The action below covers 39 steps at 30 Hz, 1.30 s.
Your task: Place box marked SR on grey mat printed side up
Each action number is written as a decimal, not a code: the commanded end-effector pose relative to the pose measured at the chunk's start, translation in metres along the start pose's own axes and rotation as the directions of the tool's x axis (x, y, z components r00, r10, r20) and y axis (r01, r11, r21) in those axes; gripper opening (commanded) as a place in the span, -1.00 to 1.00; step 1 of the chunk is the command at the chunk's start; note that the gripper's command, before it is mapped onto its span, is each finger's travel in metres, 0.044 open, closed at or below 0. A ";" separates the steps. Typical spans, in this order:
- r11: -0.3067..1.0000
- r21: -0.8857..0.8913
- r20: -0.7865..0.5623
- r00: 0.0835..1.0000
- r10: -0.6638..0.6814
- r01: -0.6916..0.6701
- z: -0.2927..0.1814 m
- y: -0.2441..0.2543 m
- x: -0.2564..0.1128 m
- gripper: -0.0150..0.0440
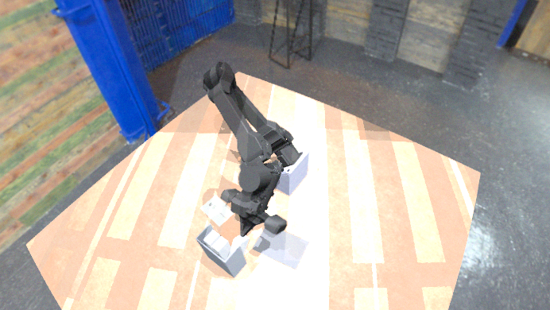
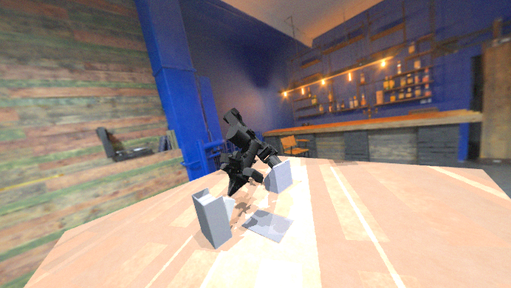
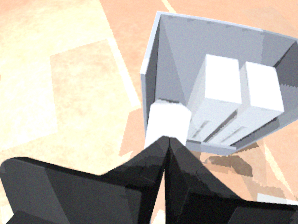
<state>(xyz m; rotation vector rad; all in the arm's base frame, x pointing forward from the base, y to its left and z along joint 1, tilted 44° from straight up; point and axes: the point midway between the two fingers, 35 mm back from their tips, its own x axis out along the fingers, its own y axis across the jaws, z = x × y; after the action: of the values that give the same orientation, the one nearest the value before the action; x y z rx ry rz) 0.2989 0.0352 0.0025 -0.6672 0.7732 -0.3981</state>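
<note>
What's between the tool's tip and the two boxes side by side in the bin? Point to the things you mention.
A third white box (image 1: 238, 242) (image 2: 229, 207) (image 3: 169, 120), partly hidden behind the tool (image 1: 243, 234) (image 2: 230, 195) (image 3: 168, 138), as the wrist view shows.
</note>
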 end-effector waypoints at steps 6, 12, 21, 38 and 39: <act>1.000 -0.003 -0.002 1.000 -0.002 0.002 -0.013 0.000 -0.013 -0.49; 1.000 -0.006 0.000 1.000 0.003 -0.003 -0.011 0.001 -0.012 -0.49; 1.000 -0.006 0.000 1.000 0.003 -0.003 -0.011 0.001 -0.012 -0.49; 0.937 0.348 -0.047 0.999 0.008 0.009 -0.005 0.004 -0.013 0.31; 0.928 0.372 -0.051 0.999 0.008 0.011 -0.005 0.004 -0.013 0.31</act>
<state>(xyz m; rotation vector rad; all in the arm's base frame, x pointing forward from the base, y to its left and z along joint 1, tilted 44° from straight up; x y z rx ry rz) 0.2864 0.0423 0.0036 -0.3695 0.7295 -0.5229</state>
